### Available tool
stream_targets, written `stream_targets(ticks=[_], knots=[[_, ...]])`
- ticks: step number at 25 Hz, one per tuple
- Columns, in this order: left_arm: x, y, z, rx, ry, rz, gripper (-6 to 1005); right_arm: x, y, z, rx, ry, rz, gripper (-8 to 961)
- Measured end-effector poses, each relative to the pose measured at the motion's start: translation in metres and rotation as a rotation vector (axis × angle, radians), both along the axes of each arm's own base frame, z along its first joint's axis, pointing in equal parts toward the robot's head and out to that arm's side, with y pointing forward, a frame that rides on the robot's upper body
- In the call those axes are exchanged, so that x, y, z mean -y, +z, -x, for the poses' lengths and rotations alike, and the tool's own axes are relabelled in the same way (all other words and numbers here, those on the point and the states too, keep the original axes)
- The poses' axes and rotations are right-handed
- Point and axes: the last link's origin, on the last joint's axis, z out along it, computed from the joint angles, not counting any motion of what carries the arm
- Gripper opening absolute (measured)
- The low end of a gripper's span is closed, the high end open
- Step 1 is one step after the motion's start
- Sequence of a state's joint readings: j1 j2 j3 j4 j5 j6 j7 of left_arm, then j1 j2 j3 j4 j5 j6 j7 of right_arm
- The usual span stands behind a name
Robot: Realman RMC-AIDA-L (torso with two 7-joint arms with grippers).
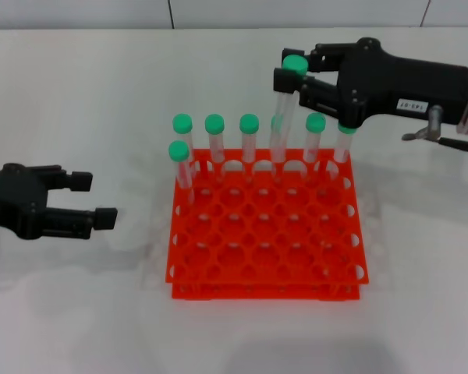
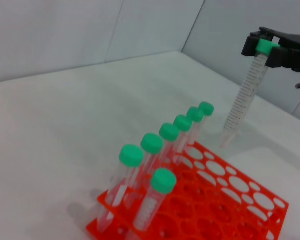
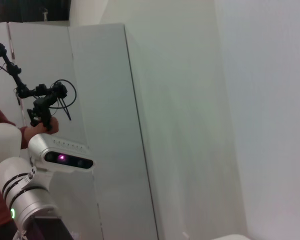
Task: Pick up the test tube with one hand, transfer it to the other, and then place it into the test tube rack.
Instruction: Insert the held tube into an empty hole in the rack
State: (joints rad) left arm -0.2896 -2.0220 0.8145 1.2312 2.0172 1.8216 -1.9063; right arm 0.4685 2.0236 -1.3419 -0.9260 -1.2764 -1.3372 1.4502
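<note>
The test tube (image 1: 281,117), clear with a green cap, hangs tilted from my right gripper (image 1: 290,70), the black one with the white label, which is shut on the tube just under the cap. In the left wrist view the test tube (image 2: 244,97) has its tip close above the far edge of the orange-red test tube rack (image 2: 250,200), held by the right gripper (image 2: 265,47). In the head view the tube's lower end overlaps the back row of the rack (image 1: 265,290). My left gripper (image 1: 93,199) is open and empty, left of the rack.
Several other green-capped tubes (image 1: 214,136) stand in the rack's back row, and one (image 1: 181,164) stands one row nearer at the left. The same tubes (image 2: 150,150) show in the left wrist view. The right wrist view shows walls, the robot's body, and a person in red and a black rig with cables at the left.
</note>
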Motion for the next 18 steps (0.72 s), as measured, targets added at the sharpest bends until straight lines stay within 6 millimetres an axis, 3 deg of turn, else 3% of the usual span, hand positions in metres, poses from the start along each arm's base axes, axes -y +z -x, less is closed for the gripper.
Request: stream_targets(ticks=[18], knots=[[0.009,-0.009,0.027,-0.056,-0.060,0.005,893,-0.007,-0.038,0.022,0.029,0.011,-0.040,274]])
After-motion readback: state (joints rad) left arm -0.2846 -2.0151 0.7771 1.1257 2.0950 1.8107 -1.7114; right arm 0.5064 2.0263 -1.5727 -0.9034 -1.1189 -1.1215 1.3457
